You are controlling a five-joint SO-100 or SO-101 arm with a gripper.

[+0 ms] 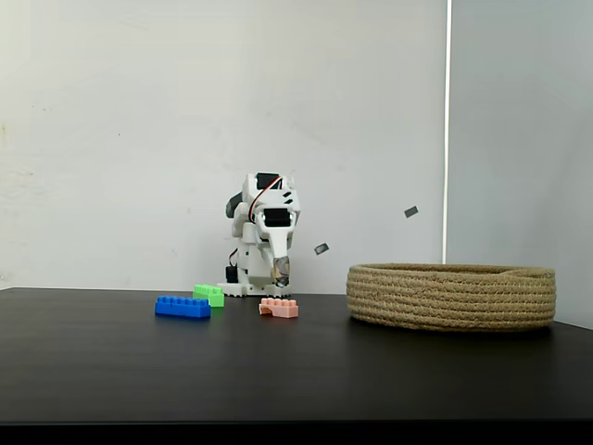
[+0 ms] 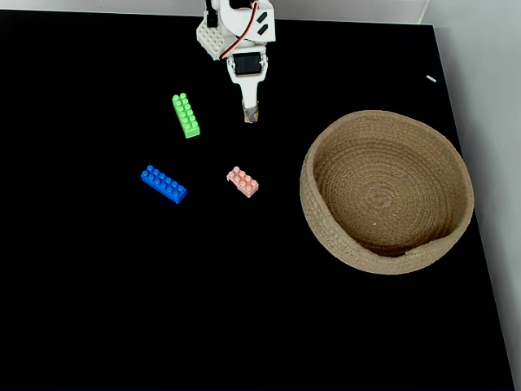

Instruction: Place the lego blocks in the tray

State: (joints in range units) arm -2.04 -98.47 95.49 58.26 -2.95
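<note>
The place looked like a bare test bench in a lab or office rather than a home. A matte black table point(image 1: 296, 371) stood against a plain white wall point(image 1: 139, 120), with a vertical seam (possibly a panel edge or corner, hard to tell) at the right in the side-on fixed view. A small white robot arm point(image 1: 262, 236) sat at the table's back edge. Two small dark marks point(image 1: 411, 211) were stuck on the wall.
</note>
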